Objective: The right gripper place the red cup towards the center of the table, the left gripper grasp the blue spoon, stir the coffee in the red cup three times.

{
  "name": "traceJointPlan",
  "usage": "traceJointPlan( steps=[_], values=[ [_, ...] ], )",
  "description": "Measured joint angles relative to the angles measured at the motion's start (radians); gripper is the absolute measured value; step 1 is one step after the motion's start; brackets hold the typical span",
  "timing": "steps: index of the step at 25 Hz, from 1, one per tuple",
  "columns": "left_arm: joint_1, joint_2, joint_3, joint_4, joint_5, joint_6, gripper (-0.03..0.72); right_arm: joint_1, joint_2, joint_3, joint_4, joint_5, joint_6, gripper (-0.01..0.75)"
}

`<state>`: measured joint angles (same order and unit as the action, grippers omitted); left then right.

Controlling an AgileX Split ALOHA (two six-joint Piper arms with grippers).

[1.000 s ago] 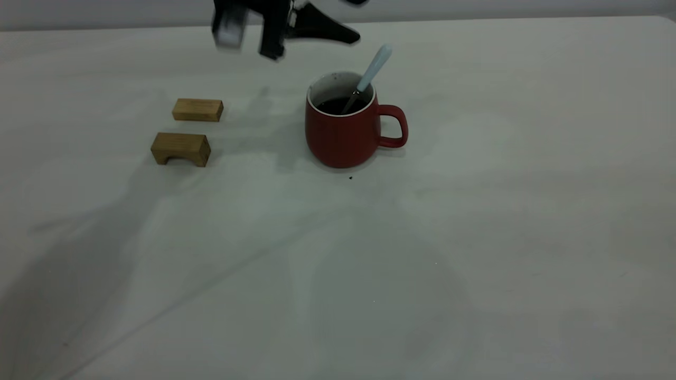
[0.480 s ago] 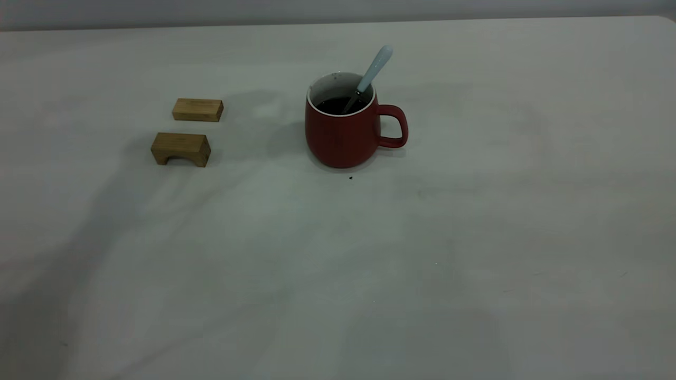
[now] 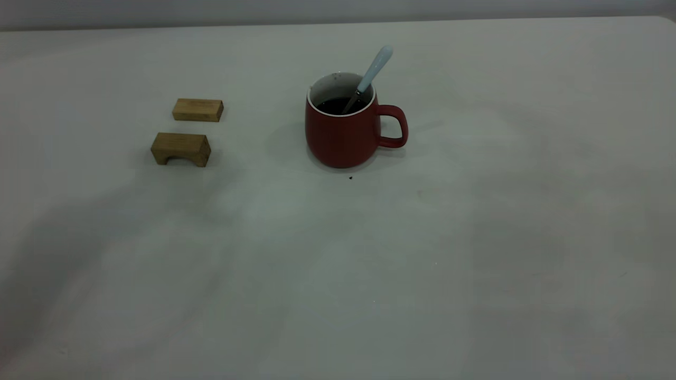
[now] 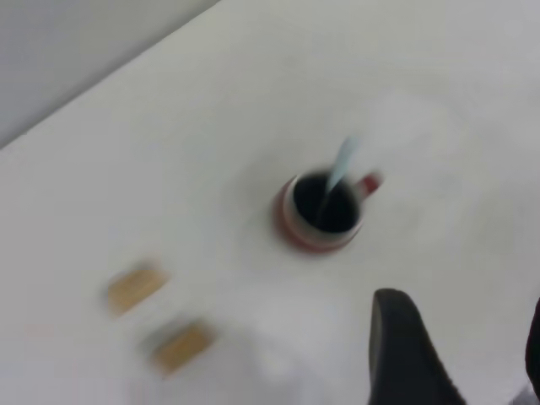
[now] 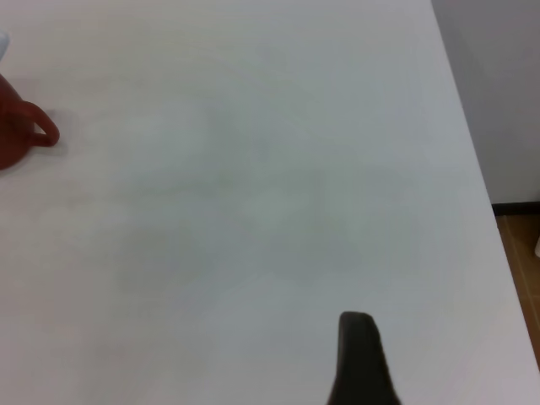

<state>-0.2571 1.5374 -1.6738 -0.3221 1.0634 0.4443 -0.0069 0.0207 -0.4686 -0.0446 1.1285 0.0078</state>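
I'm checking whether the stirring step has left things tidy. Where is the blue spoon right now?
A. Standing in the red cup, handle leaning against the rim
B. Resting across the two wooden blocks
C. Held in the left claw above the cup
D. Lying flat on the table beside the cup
A: the blue spoon stands in the red cup, bowl in the coffee, with no claw touching it.

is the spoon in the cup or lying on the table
In the cup. The blue spoon leans against the red cup rim, bowl end down in the coffee, handle sticking out above it.
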Motion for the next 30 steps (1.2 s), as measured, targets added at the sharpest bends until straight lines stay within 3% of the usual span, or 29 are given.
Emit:
traceJointPlan(
  steps=[3,6,11,16,25,30],
  values=[
    [0.0,-0.119,0.009,0.14,0.1,-0.139,0.426,0.0,0.0,0.0,0.0,0.0,0.0,0.563],
    [0.0,-0.256,0.078,0.26,0.102,-0.282,0.426,0.0,0.0,0.0,0.0,0.0,0.0,0.563],
    [0.0,-0.52,0.319,0.405,0.1,-0.416,0.426,0.0,0.0,0.0,0.0,0.0,0.0,0.563],
    [0.004,-0.788,0.614,0.429,0.099,-0.43,0.426,0.0,0.0,0.0,0.0,0.0,0.0,0.563],
    [0.19,-1.221,1.075,0.43,0.015,-0.495,0.426,0.0,0.0,0.0,0.0,0.0,0.0,0.563],
    [0.258,-1.414,1.176,0.43,0.046,-0.526,0.426,0.0,0.0,0.0,0.0,0.0,0.0,0.563]
  ],
)
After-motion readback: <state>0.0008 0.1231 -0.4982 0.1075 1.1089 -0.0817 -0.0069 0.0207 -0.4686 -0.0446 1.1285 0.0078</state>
